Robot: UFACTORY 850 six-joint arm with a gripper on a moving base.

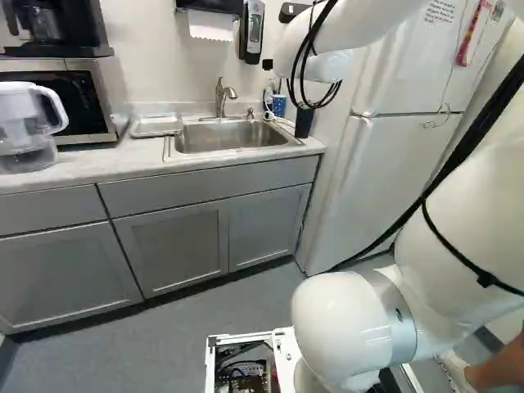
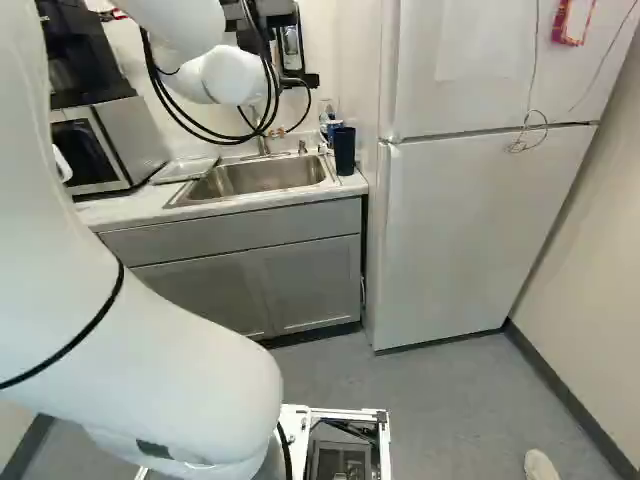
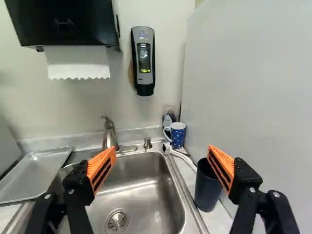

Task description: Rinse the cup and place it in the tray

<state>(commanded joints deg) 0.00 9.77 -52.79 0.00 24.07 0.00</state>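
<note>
Sink (image 3: 168, 195), far side taken as 12 o'clock. Tray (image 3: 34, 173) lies at 10. Gripper (image 2: 272, 22) wide open, empty. Dark tumbler (image 3: 206, 187) upright at 3; blue dotted mug (image 3: 178, 136) upright at 1. Cannot tell which is the task cup.

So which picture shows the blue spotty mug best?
The wrist view: the blue spotty mug shows its handle and dots. The left base view has it tiny; in the right base view, the dark cup partly hides it.
</note>
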